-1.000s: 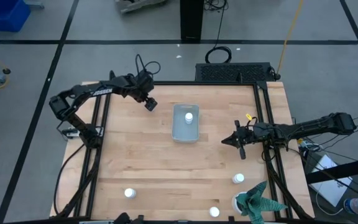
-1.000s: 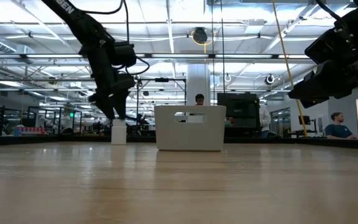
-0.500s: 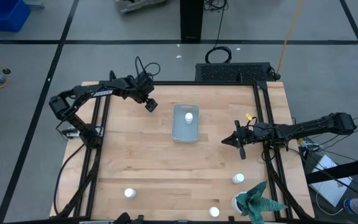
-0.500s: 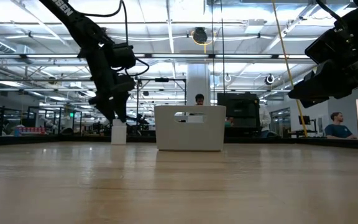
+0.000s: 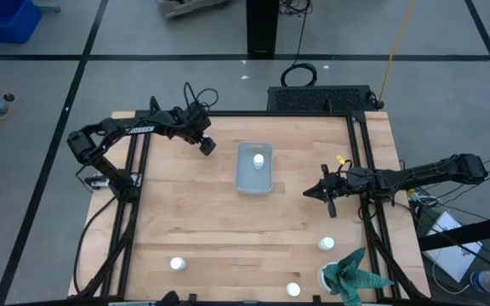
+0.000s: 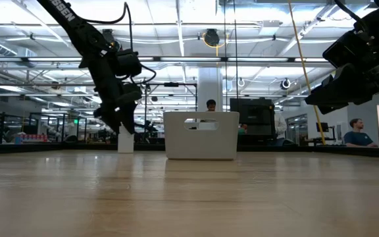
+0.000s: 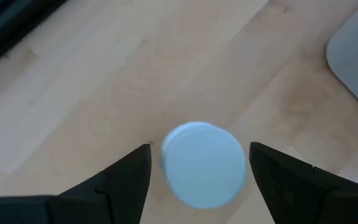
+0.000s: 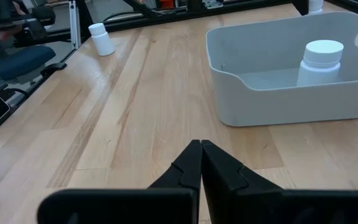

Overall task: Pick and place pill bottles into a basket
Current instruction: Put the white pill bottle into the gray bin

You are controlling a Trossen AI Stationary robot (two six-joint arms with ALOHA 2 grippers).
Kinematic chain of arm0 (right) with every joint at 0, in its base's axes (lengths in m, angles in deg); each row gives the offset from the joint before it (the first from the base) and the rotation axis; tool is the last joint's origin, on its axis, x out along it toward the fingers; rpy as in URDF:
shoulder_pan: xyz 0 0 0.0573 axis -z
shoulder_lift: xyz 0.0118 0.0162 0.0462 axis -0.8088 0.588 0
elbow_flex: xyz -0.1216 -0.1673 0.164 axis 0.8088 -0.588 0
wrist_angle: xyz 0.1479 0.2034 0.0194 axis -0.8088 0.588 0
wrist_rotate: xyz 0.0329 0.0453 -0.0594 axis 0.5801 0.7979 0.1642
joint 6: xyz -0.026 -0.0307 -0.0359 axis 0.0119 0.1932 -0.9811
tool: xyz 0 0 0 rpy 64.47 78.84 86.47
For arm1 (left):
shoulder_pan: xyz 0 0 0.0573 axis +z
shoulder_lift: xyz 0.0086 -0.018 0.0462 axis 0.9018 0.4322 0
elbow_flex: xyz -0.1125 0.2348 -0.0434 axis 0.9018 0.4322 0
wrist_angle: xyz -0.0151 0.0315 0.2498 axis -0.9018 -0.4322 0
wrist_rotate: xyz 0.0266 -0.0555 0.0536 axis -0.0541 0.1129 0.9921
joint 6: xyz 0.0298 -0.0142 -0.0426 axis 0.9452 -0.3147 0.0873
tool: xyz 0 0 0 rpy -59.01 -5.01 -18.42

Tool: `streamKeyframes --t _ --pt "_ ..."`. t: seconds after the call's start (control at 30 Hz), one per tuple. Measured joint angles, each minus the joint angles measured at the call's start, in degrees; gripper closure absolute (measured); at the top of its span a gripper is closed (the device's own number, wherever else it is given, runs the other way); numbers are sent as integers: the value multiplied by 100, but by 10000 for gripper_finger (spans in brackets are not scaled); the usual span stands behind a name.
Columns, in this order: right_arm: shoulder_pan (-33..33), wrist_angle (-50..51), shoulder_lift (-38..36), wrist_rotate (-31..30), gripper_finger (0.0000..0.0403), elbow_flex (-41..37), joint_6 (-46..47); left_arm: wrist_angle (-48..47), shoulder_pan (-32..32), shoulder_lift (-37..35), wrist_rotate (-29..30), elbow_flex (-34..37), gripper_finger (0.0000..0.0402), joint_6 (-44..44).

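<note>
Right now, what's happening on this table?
The left gripper is open and poised over a bottle near the basket, fingers on either side of its cap, not gripping. One bottle already stands in the basket. The right gripper waits shut to the basket's right. Three more bottles sit along the near edge, by a green plant.

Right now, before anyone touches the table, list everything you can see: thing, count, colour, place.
Pale grey-blue rectangular basket: one, table centre.
Small white cylindrical pill bottles: five, white; one inside the basket, one left of it, three along the edge at the high view's bottom.
Green spiky plant: one, by that edge, right corner.
Black mesh pad: one, beyond the far edge.
Left gripper: open, above the bottle left of the basket.
Right gripper: shut, empty, right of the basket.
</note>
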State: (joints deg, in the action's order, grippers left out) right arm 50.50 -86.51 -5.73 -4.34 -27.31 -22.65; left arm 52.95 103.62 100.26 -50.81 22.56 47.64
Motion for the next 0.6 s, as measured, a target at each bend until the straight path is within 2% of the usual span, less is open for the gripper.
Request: streamKeyframes --t 0.17,0.47,0.6 --pt "0 1 0 0 398 0 0 -16 1 0 58 -2 135 7" --pt "0 43 0 -3 399 0 -2 -32 -11 0 20 -8 213 35" --pt "0 43 0 -7 399 0 -2 67 -125 -10 -32 -17 231 225"
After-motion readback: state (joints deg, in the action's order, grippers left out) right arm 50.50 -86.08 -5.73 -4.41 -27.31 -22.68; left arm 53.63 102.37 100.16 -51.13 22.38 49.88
